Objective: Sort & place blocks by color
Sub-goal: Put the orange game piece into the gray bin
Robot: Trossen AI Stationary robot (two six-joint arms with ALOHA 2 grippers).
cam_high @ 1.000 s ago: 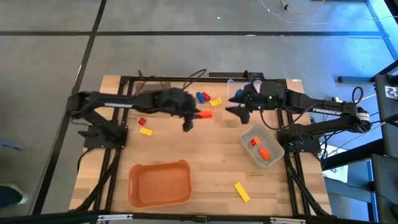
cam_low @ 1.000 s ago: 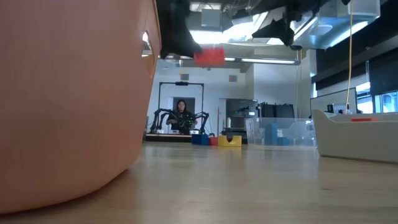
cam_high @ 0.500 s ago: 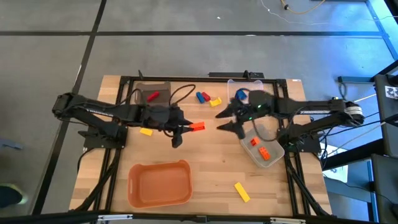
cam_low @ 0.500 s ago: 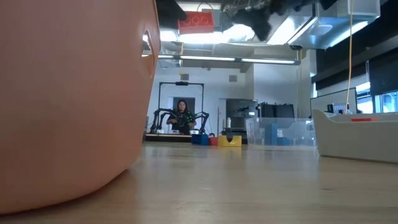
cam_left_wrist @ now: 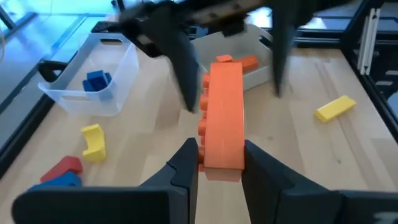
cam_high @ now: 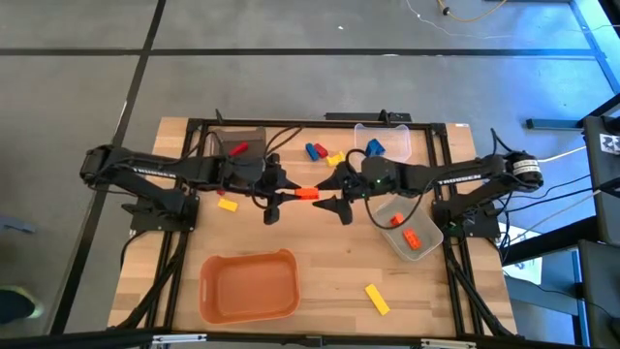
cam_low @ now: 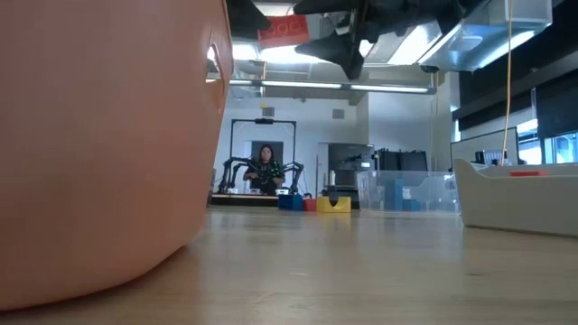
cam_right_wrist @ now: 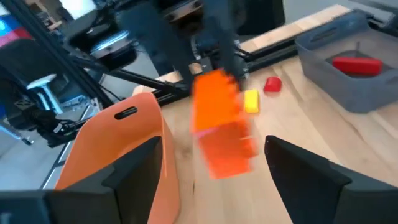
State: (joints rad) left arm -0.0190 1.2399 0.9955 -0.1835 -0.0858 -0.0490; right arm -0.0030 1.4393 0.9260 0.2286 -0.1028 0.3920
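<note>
My left gripper (cam_high: 292, 194) (cam_left_wrist: 221, 155) is over the table's middle, shut on an orange block (cam_high: 307, 194) (cam_left_wrist: 222, 118) (cam_right_wrist: 221, 124). My right gripper (cam_high: 332, 195) (cam_right_wrist: 213, 148) faces it from the right. It is open, its fingers standing either side of the block's free end without touching it. The low view shows the block (cam_low: 283, 30) high above the table. A red block (cam_high: 237, 149) lies in the dark bin, a blue one (cam_high: 375, 147) in the far clear bin, and orange ones (cam_high: 405, 229) in the near clear bin. My left gripper pinches the orange block's left end (cam_left_wrist: 222, 163) between its two fingers, one on each long side. The fingers come level from the table's left and lie along the block. The block sticks out past them toward the right, lifted clear of the table.
Loose blue, red and yellow blocks (cam_high: 324, 153) lie at the far middle, a yellow one (cam_high: 228, 205) at the left and another (cam_high: 376, 299) near the front right. The big orange bin (cam_high: 248, 284) (cam_low: 99, 135) sits at the near left.
My left gripper has carried the orange block up and a little toward the near edge, then held still. My right gripper has moved from the far clear bin toward the table's left, bringing its open fingers around the block's free end.
</note>
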